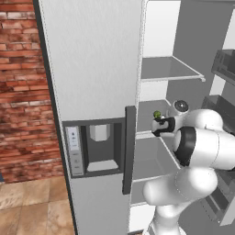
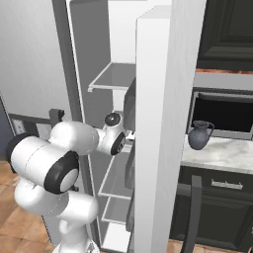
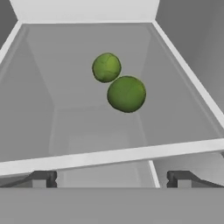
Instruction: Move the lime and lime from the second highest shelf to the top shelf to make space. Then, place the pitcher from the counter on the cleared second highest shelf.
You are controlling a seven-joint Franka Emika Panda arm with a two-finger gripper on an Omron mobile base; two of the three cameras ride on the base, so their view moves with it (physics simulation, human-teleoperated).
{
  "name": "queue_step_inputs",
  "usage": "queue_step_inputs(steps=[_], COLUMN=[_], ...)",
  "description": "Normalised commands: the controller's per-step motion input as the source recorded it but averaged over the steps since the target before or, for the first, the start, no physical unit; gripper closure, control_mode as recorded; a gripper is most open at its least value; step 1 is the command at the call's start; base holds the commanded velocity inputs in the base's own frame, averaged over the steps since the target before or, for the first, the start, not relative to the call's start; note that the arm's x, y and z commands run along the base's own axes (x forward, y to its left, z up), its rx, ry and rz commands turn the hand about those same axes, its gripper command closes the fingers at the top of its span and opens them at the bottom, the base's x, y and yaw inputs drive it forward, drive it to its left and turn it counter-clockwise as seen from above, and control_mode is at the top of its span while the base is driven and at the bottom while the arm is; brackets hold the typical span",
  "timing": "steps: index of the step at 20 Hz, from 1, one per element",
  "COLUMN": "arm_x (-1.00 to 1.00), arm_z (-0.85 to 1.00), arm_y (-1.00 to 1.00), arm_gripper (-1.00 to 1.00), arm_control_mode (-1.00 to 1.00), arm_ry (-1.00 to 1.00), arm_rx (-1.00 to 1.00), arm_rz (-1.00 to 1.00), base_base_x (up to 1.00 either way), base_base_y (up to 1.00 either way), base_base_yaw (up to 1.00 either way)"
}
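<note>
The limes, a nearer one (image 3: 126, 93) and a farther one (image 3: 106, 67), sit touching each other on the second highest shelf (image 3: 109, 156), straight ahead of the tool (image 3: 111, 179) and a little beyond that shelf's pale front edge. The tool's jaws stand wide and hold nothing, its fingertips (image 3: 41, 179) just short of the edge. I judge this to be the approach for the first lime. The next move calls for reaching forward over the edge, centring the jaws on the nearer lime and closing without nudging its neighbour. The top shelf (image 1: 170, 77) waits above the tool. The pitcher (image 2: 199, 134) stands on the counter (image 2: 222, 154), well off to the tool's side. From the base views the arm covers most of the tool, and one lime (image 1: 157, 114) barely peeks out.
</note>
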Motion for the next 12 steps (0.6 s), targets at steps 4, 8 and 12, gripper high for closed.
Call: queue_step_inputs(steps=[4, 8, 12], arm_x=[0.46, 0.38, 0.34], arm_z=[-0.15, -0.06, -0.01], arm_y=[-0.21, -0.22, -0.21], arm_gripper=[-1.0, -1.0, -1.0], arm_control_mode=[-1.0, -1.0, -1.0], arm_ry=[0.0, 0.0, 0.0], arm_rx=[0.0, 0.0, 0.0], arm_rz=[0.0, 0.0, 0.0], base_base_x=[0.0, 0.0, 0.0], base_base_y=[0.0, 0.0, 0.0], base_base_yaw=[0.0, 0.0, 0.0])
